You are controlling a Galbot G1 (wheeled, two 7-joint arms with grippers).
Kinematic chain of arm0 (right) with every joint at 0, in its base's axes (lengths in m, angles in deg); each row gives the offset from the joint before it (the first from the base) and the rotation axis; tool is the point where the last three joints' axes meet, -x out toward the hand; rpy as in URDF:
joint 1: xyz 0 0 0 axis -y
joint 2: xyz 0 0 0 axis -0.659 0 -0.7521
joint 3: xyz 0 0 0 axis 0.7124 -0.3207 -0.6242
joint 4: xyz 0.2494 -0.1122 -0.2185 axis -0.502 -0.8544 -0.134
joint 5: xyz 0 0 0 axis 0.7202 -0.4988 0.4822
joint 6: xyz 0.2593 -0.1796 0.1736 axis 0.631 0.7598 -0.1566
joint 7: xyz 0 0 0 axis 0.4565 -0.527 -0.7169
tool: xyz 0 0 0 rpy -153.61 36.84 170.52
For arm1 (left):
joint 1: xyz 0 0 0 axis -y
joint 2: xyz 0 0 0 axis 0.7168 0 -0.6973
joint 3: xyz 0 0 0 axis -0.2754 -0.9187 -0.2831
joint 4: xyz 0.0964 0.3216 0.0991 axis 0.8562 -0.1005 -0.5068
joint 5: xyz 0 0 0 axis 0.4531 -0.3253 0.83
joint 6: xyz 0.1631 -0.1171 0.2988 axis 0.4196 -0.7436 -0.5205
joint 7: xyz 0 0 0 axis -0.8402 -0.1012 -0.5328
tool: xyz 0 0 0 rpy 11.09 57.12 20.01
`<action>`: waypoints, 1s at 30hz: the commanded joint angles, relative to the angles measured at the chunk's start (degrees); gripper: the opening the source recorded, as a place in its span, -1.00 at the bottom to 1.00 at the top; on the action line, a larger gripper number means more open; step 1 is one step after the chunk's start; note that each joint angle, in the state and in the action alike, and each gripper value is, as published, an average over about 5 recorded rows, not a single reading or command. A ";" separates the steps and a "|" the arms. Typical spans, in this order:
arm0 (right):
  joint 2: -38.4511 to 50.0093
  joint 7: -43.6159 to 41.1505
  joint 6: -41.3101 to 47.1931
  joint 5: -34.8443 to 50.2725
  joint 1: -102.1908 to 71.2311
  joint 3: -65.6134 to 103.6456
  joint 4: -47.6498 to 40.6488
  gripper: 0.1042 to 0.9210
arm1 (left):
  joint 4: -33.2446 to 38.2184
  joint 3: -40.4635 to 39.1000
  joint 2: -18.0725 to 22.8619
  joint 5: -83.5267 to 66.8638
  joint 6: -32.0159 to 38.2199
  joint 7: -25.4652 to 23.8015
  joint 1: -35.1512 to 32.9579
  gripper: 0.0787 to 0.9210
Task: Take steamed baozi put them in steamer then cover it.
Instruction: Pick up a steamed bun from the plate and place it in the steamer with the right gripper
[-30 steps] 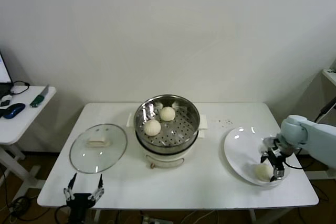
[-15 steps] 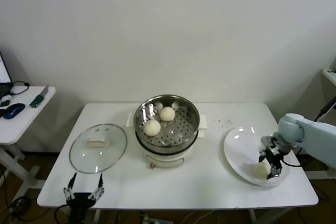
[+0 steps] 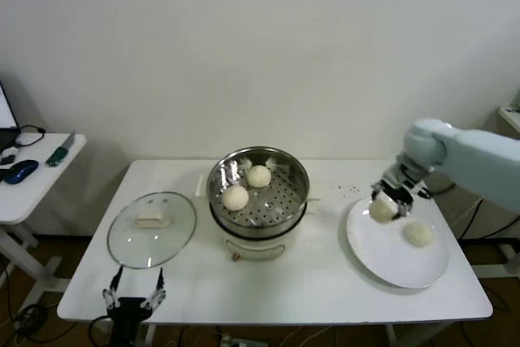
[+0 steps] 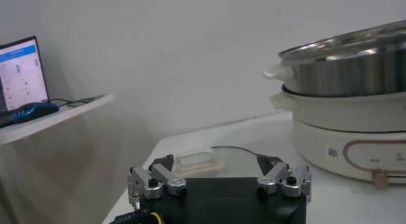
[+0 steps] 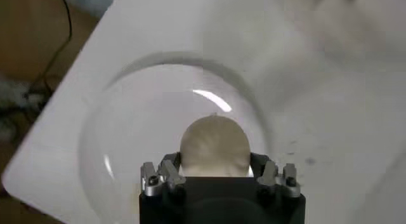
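The steel steamer (image 3: 258,170) on its white pot base holds two baozi (image 3: 236,197) (image 3: 259,175). My right gripper (image 3: 383,207) is shut on a third baozi (image 5: 214,146), lifted above the far left edge of the white plate (image 3: 382,262). A fourth baozi (image 3: 418,235) lies on the plate. The glass cover (image 3: 152,228) with its cream handle lies flat on the table left of the steamer. My left gripper (image 3: 134,291) is open and empty, parked at the table's front left edge. It also shows in the left wrist view (image 4: 219,179), which faces the cover (image 4: 196,160) and the steamer (image 4: 355,70).
A side table (image 3: 32,184) at the far left carries a mouse and a laptop. The white table's front edge (image 3: 276,314) is close to the left gripper. A wall stands behind the table.
My right gripper has closed on a baozi from the plate's near right part, lifted it and moved it up and left toward the steamer. The left arm has not moved.
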 commanded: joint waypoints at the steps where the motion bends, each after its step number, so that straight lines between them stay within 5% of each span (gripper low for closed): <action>1: -16.60 -0.99 -15.26 -2.33 14.56 -1.55 0.38 0.47 | 0.11 0.05 0.17 -0.17 0.42 -0.19 -0.20 0.77; 12: -32.75 0.20 -19.35 -0.15 11.34 0.78 -4.53 0.47 | -0.08 1.19 -0.22 -1.33 1.01 -0.69 -1.19 0.77; 30: -39.14 1.18 -20.93 -6.19 -3.38 -1.20 -6.22 0.48 | -0.61 2.17 -0.65 -3.20 1.27 -0.70 -1.05 0.77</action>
